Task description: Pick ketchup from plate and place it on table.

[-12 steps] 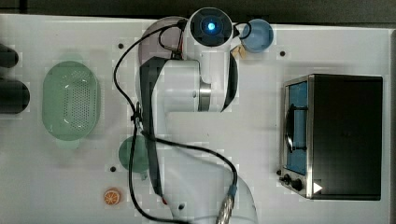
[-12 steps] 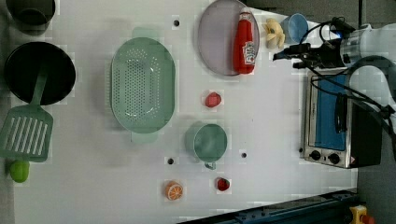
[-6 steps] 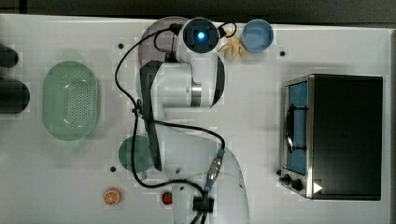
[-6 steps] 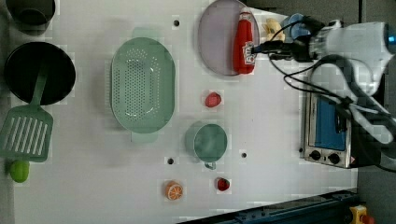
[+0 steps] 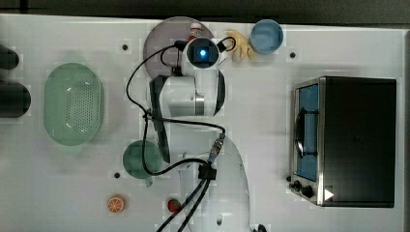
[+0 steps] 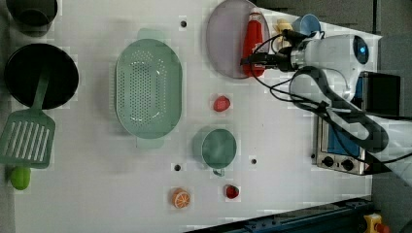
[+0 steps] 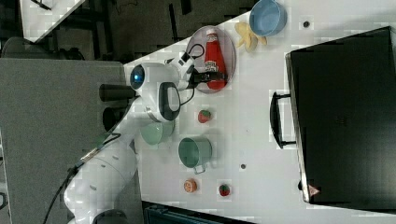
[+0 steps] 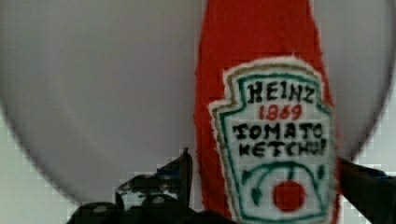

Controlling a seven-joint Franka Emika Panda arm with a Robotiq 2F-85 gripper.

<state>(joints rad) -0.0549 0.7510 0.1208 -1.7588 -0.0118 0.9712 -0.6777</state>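
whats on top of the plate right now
One ketchup bottle lies flat on the plate, and the open gripper straddles its lower body. The rest of the plate looks bare, though the gripper hides a small patch.

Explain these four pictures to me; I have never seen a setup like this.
A white robot arm works over a white table. Three pictures come from cameras around it, and the close-up comes from a camera on its wrist. Its gripper, the two-fingered hand, is open, with a finger on each side of a red ketchup bottle that lies on a mauve plate. Nothing is held yet. Also on the table are a green basket, a green cup, a blue bowl, a toaster oven and small toy fruits.
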